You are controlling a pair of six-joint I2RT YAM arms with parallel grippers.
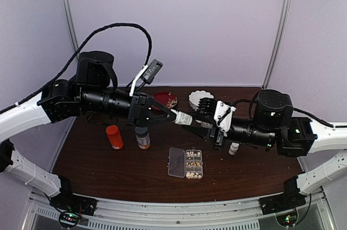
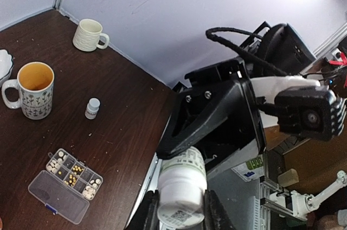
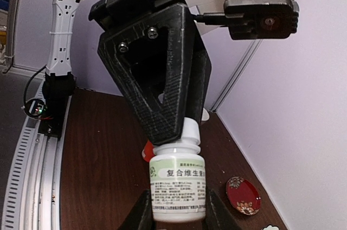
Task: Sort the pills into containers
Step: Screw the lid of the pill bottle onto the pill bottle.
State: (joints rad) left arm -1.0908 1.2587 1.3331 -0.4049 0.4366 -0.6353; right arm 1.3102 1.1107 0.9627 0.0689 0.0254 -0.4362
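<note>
Both grippers hold one white pill bottle in the air above the table. My left gripper is shut on its white cap. My right gripper is shut on its labelled body. In the right wrist view the left gripper's black fingers clamp the cap. The clear pill box lies below on the table with its lid folded open to the left. Pale pills sit in several cells, and they also show in the left wrist view.
An orange bottle with a red cap and an amber grey-capped bottle stand at the left. A red dish and a white bowl are at the back. A small white bottle and two mugs stand on the right.
</note>
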